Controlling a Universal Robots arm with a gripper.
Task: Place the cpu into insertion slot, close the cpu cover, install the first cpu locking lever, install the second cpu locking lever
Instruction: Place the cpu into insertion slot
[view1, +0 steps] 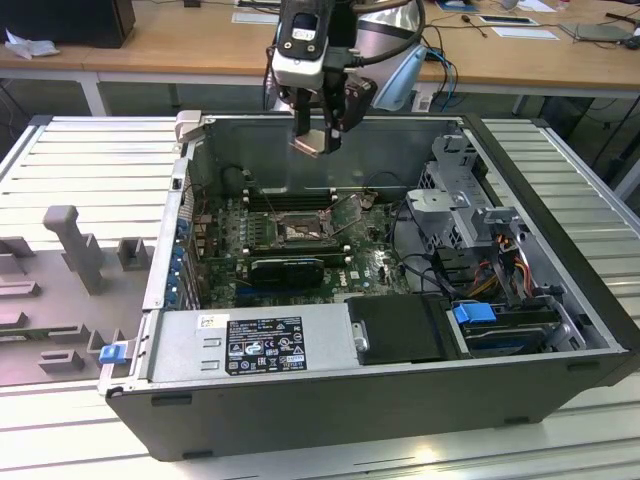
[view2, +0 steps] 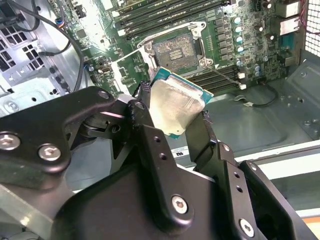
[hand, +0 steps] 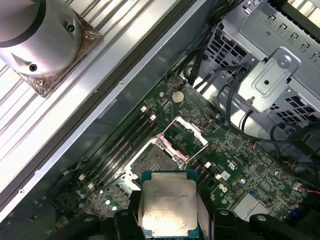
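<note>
Hovering above the open computer case (view1: 380, 410), the gripper (view1: 316, 138) is clamped on the cpu (hand: 167, 202), over the bare insertion slot (hand: 154, 160), whose cpu cover (hand: 186, 138) stands open

Pale silver-grey with a teal-green rim, the cpu (view2: 176, 107) is framed by the matte black fingers (view2: 197, 137) of the gripper (view2: 174, 106), over a dark green motherboard (view1: 375, 250) striped with long black memory slots (view2: 165, 12) and dotted with pale blue-capped capacitors (view2: 239, 31). The insertion slot (view2: 175, 50) shows a dark frame around a brownish-gold pin field, and the cpu cover (hand: 186, 141) gleams silver. The computer case (view1: 400, 400) is dark grey with bright blue clips (view1: 474, 312) and a black-and-white label (view1: 265, 345), on a ribbed pale grey table (view1: 90, 150) before a light wooden desk (view1: 180, 40).
</note>
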